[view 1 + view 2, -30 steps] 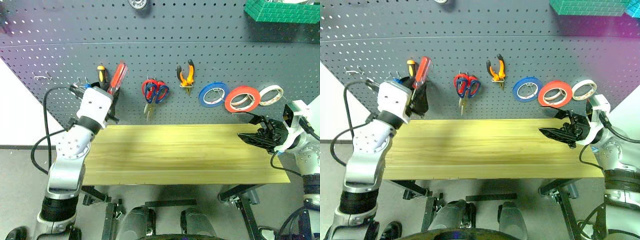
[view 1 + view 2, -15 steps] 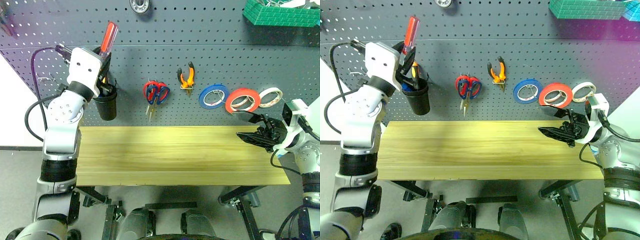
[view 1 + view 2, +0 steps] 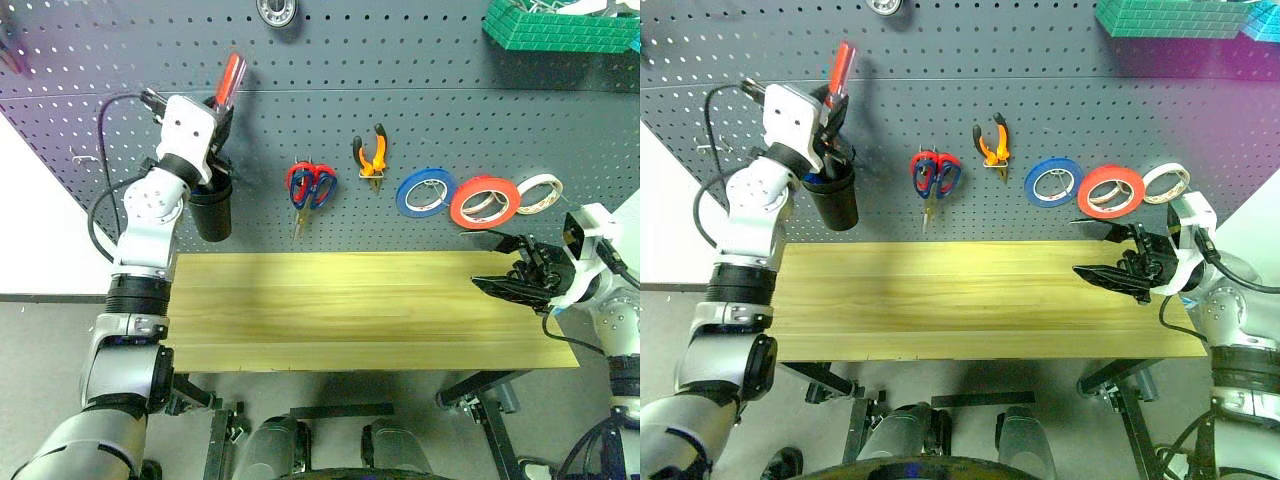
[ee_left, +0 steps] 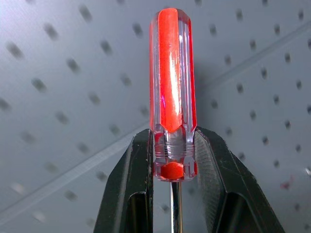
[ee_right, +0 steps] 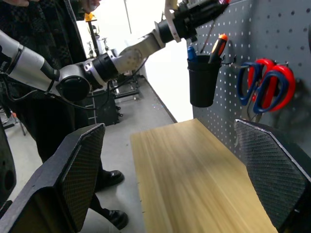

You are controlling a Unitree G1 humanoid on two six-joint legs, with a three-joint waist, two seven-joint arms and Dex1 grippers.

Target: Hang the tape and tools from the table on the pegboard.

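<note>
**One screwdriver lifted clear, desk left bare**

One tool was on the move: the left pincer (image 3: 222, 108), clamped on the lower end of the red-handled screwdriver (image 3: 230, 80), had carried it up the pegboard (image 3: 400, 110) from beside the black cup (image 3: 211, 208). A second before, that hand sat a little lower by the cup; by this moment it stood above the cup, handle uppermost, with the steel shaft running down between the fingers in the left wrist view. The right pincer (image 3: 1118, 255) had not shifted and hung over the desk's right end with its jaws wide apart and nothing in them.

The big red tape roll (image 3: 484, 200), the orange-handled pliers (image 3: 373, 152) and the red-handled scissors (image 3: 312, 186) hung on their hooks, with a blue roll (image 3: 427, 191) and a pale roll (image 3: 540, 190) beside the tape. The desk (image 3: 360, 310) carried nothing. Judging by that, the screwdriver was probably the last piece needing a home, and the next move called for settling it into a holder on the board.
</note>
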